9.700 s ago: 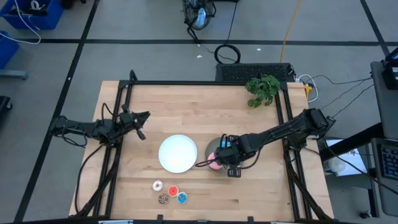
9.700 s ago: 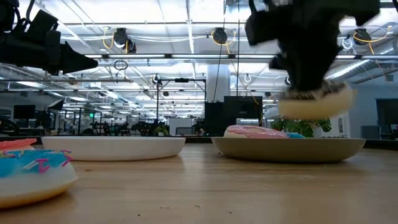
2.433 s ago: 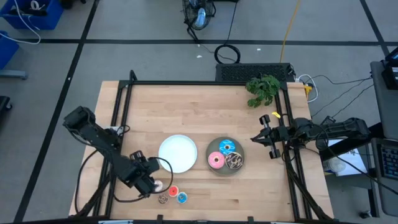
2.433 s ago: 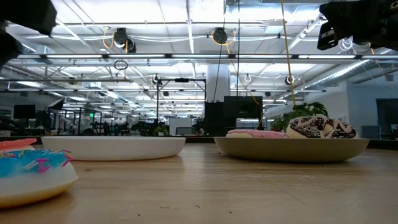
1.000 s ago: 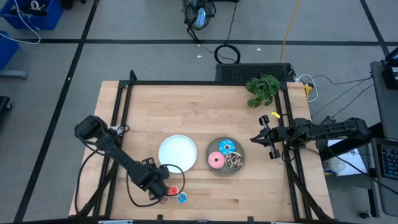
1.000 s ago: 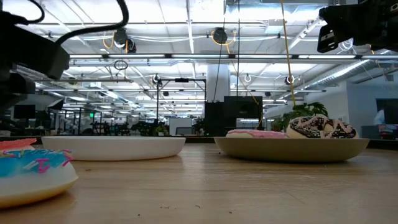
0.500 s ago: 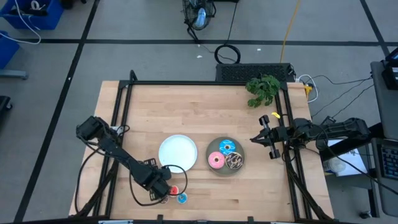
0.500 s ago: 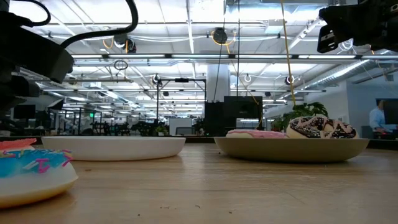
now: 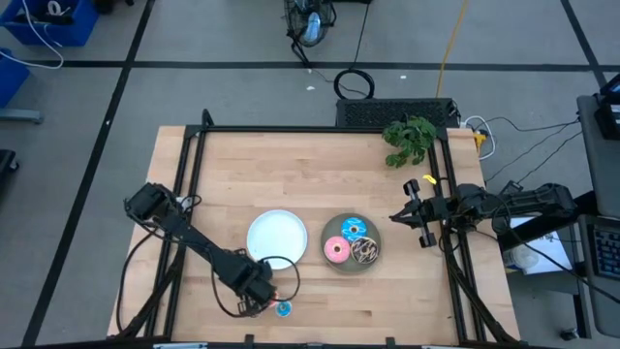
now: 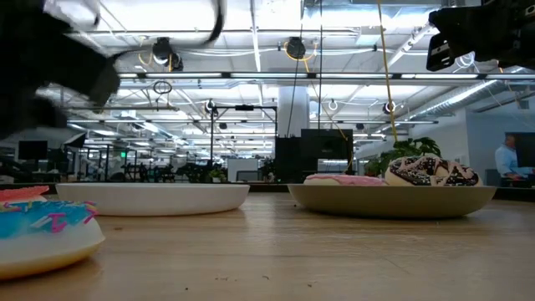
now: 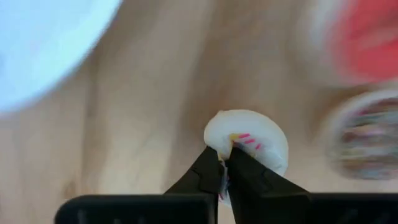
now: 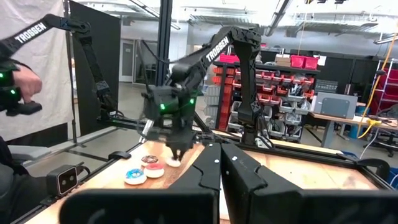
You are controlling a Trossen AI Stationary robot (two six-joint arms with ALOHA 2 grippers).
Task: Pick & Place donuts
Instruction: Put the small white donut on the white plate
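Observation:
My left gripper (image 9: 258, 287) is low over the table's near edge, shut on the tiny white-pink donut (image 11: 247, 144). The tiny red donut (image 11: 367, 37) and tiny brown donut (image 11: 368, 134) lie beside it. The tiny blue donut (image 9: 283, 308) lies flat just nearer, and it also fills the low view's left corner (image 10: 42, 236). The larger blue donut (image 9: 353, 229), pink donut (image 9: 336, 250) and brown-sprinkled donut (image 9: 366, 250) lie on the grey plate (image 9: 329, 229). The white plate (image 9: 277, 238) holds nothing. My right gripper (image 9: 397, 217) waits shut by the table's right edge. My left gripper pinches the white-pink donut by one side of its ring (image 11: 231, 142) between the two fingertips (image 11: 211, 167), coming from above. The donut sits tilted below the fingers. In the right wrist view it hangs at the fingertips (image 12: 173, 161) close above the table.
A green plant (image 9: 409, 139) stands at the far right corner. Black frame rails run along the table's left and right edges. A person's bare hand (image 12: 13, 87) shows beyond the table, and another person (image 10: 506, 157) stands far off.
My left gripper has come down from the table's left side to the near edge, over where the tiny donuts lie, and has closed on the white-pink donut. The arm shows blurred in the low view. My right arm has moved from the grey plate to the table's right edge.

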